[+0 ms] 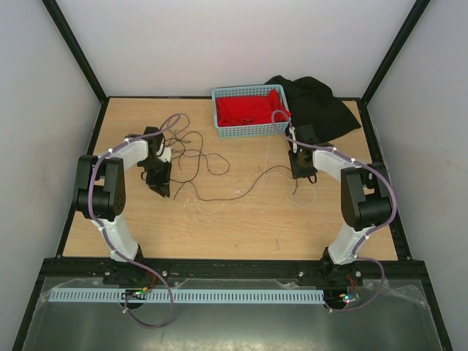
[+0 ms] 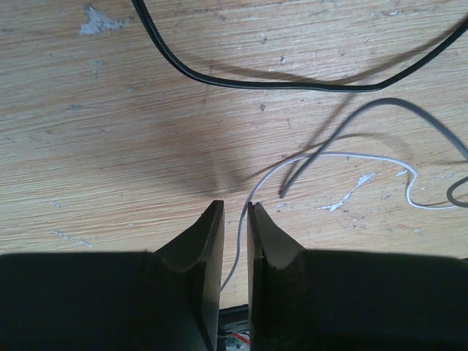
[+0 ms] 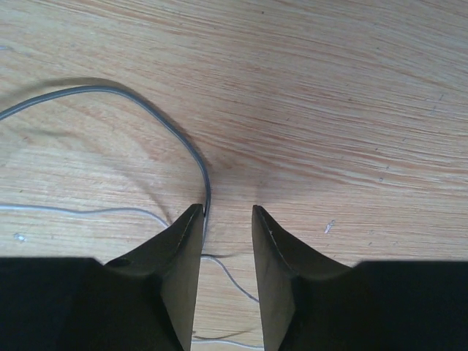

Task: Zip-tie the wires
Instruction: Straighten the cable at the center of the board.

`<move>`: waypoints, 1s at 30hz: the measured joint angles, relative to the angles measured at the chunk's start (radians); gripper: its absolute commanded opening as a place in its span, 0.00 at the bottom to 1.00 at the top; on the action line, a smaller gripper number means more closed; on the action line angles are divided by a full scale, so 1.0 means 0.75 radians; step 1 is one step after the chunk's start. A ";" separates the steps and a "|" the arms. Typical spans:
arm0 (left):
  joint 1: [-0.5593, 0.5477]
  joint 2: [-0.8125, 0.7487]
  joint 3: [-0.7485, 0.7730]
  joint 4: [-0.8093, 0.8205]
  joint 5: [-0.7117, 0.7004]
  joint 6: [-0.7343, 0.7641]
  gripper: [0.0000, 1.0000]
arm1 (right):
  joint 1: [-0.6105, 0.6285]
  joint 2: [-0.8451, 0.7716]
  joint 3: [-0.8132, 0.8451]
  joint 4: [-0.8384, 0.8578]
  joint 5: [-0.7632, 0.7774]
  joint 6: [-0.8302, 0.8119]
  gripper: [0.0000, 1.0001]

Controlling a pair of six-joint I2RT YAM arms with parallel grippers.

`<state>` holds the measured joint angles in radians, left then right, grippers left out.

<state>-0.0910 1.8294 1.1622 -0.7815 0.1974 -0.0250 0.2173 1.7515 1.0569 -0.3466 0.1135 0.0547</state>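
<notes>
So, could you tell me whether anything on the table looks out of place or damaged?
Nothing looks damaged. The wires sprawl loose across the table, not yet bundled, and a black cloth lies crumpled beside the blue basket, at the back right.

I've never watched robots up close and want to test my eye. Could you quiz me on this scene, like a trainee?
1. True or false: the blue basket holds a red cloth.
2. What runs between the fingers of the left gripper? A a spoon; B a whitish wire; C a ribbon.
3. Fill in: the ___ gripper's jaws stand wider apart.
Key: 1 true; 2 B; 3 right gripper.
</notes>
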 measured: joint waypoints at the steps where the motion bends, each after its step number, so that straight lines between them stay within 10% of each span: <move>1: 0.000 0.001 0.000 0.000 -0.004 0.000 0.23 | 0.000 -0.007 0.001 -0.005 -0.008 0.000 0.47; 19: 0.047 -0.180 0.146 -0.057 -0.044 0.019 0.76 | 0.001 -0.250 0.078 -0.035 -0.164 0.023 0.72; 30: 0.070 -0.116 0.565 -0.053 0.009 0.054 0.72 | 0.047 -0.427 0.015 0.093 -0.373 0.134 0.74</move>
<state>-0.0383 1.7420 1.5860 -0.8215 0.2043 0.0154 0.2527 1.4311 1.0679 -0.2771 -0.1661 0.1555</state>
